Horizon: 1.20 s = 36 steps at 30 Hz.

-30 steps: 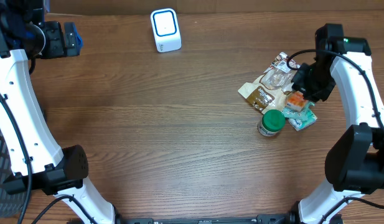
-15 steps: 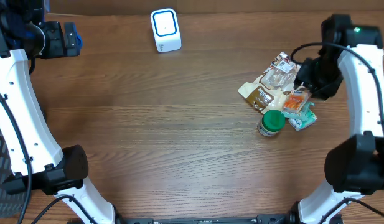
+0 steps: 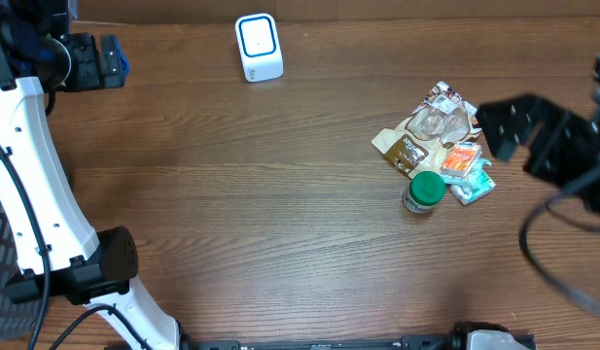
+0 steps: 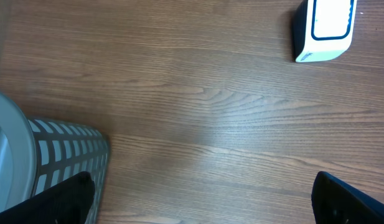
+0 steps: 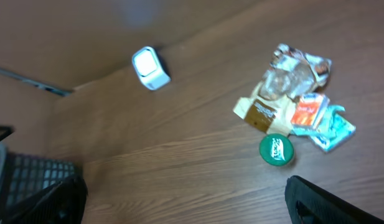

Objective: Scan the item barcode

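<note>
Pile of packets (image 3: 428, 136) left behind: right hand (image 5: 185, 204) risen clear, spread empty; left hand (image 4: 204, 202) spread, unmoved.

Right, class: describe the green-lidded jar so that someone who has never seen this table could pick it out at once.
Start at the wooden table and go to the heap of snack packets on the robot's right side. At the heap's edge nearest the robot sits the green-lidded jar. It is the only round, rigid thing there; its neighbours are flat, crinkled packets.
</note>
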Each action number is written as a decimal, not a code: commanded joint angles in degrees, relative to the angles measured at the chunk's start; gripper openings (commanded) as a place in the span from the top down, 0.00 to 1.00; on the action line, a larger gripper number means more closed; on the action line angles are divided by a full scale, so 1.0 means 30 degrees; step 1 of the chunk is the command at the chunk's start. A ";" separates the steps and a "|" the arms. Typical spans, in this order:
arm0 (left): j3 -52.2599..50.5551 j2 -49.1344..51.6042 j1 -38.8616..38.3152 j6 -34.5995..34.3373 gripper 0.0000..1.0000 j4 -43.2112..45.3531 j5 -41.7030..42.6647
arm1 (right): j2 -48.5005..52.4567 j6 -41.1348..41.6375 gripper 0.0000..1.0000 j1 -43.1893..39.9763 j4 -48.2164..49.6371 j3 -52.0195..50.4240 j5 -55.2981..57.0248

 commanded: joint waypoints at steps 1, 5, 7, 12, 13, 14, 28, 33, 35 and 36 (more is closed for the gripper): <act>0.0022 -0.0087 0.0036 0.0233 0.01 -0.0029 -0.0109 | -0.1596 -0.1435 0.00 0.0066 0.0015 0.0109 -0.0583; 0.0022 -0.0087 0.0036 0.0233 0.01 -0.0029 -0.0109 | -0.3687 -0.1938 0.00 0.0080 0.0015 0.0102 0.0765; 0.0022 -0.0087 0.0036 0.0233 0.00 -0.0029 -0.0109 | -0.4269 -0.1938 0.00 0.0066 0.0022 0.0051 0.2229; 0.0022 -0.0087 0.0036 0.0233 0.00 -0.0029 -0.0109 | -0.6156 -0.2142 0.00 0.0066 0.2455 -0.2477 0.4816; 0.0022 -0.0087 0.0036 0.0233 0.00 -0.0029 -0.0109 | -0.6834 -0.2739 0.00 0.0066 0.3796 -0.3876 0.4787; 0.0022 -0.0087 0.0036 0.0233 0.00 -0.0029 -0.0109 | -0.7482 -0.3133 0.00 0.0066 0.5129 -0.5297 0.4787; 0.0022 -0.0087 -0.0051 0.0233 0.00 -0.0029 -0.0109 | -1.7099 -0.4000 0.00 0.0087 2.7430 -2.9602 0.3330; 0.0022 -0.0087 -0.0051 0.0233 0.00 -0.0029 -0.0109 | -2.0021 -0.4000 0.00 0.0583 3.1911 -3.5226 0.3446; 0.0022 -0.0087 -0.0051 0.0233 0.01 -0.0022 -0.0109 | -2.0983 -0.4000 0.00 0.0903 3.2363 -3.6625 0.3825; 0.0022 -0.0087 -0.0051 0.0233 0.01 -0.0029 -0.0109 | -2.1507 -0.4000 0.00 0.1100 3.2348 -3.7288 0.4022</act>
